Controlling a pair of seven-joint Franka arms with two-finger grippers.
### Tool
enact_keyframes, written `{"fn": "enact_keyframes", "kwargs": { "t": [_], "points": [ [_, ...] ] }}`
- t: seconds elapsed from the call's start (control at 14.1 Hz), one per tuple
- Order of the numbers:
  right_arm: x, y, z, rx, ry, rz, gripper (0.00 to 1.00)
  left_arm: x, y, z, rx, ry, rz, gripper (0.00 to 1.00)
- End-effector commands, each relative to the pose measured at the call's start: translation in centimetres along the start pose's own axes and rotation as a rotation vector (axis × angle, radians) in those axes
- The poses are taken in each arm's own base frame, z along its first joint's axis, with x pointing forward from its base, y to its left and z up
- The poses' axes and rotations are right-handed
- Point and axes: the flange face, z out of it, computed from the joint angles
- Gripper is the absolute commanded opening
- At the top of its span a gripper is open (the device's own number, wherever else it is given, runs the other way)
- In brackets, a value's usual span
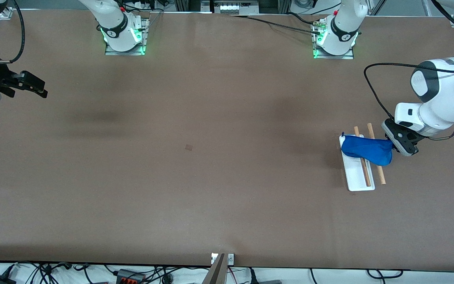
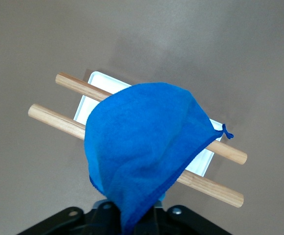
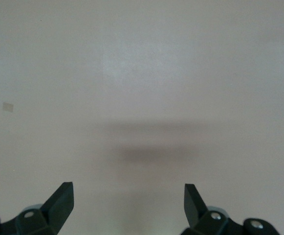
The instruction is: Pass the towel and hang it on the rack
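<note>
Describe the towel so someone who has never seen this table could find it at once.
Go to the left arm's end of the brown table, where a small rack stands on a white base. The towel drapes across its two wooden rods, one end at the left gripper. It is the only bright blue thing there.

My right gripper (image 3: 128, 198) hangs over bare worktop (image 3: 146, 63), its two dark fingers (image 3: 61, 200) poking up from the lower edge of the frame, spread wide with nothing between them. A soft dark shadow band lies across the middle of the frame. A small square mark (image 3: 8, 106) sits at the frame's left edge, faintly dark against the surface.
</note>
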Motion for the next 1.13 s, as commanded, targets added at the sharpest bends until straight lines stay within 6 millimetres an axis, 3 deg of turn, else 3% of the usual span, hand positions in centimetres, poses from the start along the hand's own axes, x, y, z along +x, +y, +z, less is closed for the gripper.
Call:
{"fn": "enact_keyframes", "kwargs": {
  "t": [0.0,0.07,0.14,0.21,0.64,1.06],
  "points": [
    [0.0,-0.2,-0.6,-0.009,0.002,0.009,1.00,-0.8,0.4,-0.5,0.006,0.019,0.007,0.52],
    [0.0,-0.1,-0.6,-0.008,0.002,0.010,1.00,-1.0,0.3,-0.4,0.005,0.019,0.005,0.58],
    [0.0,-0.2,-0.6,-0.009,0.002,0.009,1.00,-1.3,0.3,-0.5,0.003,0.017,0.003,0.72],
    [0.0,-0.1,-0.6,-0.008,0.002,0.010,1.00,-1.7,0.2,-0.6,0.000,0.017,-0.004,1.00],
    [0.0,-0.2,-0.7,-0.010,0.003,0.009,1.00,-2.7,0.8,-2.7,-0.050,0.010,-0.003,1.00],
    [0.1,-0.3,-0.7,-0.010,0.009,0.007,1.00,-2.8,1.9,-6.6,-0.114,-0.006,-0.182,1.00]
  ]
}}
